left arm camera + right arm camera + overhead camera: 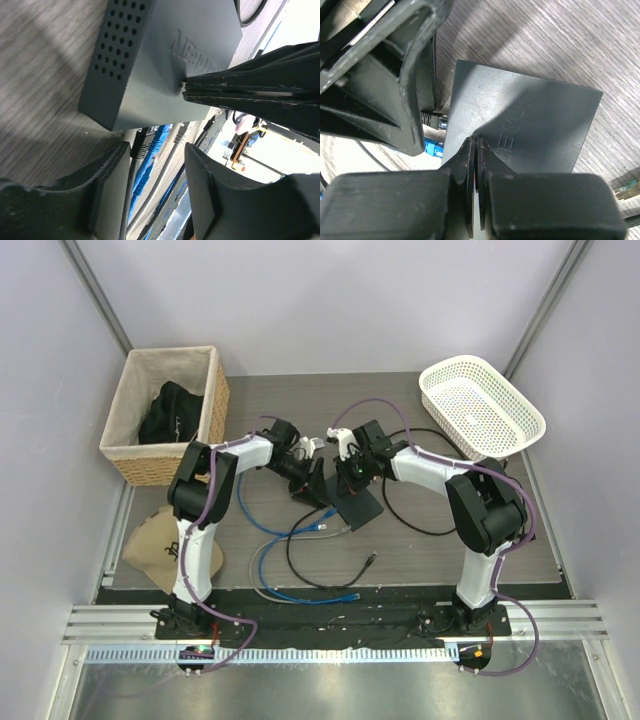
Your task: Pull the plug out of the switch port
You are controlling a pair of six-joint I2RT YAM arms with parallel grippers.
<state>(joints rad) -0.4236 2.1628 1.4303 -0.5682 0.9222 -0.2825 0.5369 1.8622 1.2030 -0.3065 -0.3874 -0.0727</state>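
Black box (535, 120) pinned under pressed-together right fingers (465, 165) | left fingers (112, 170) spread around plugs (143, 142) | pinch one, pull straight.

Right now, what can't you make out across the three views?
- Port row: top view, too small; right wrist, right fingers block the switch edge.
- Which plug sits between left fingers: left wrist, black plug and blue plug crowd together.
- Switch lettering: both wrist views, right fingers cut it off.
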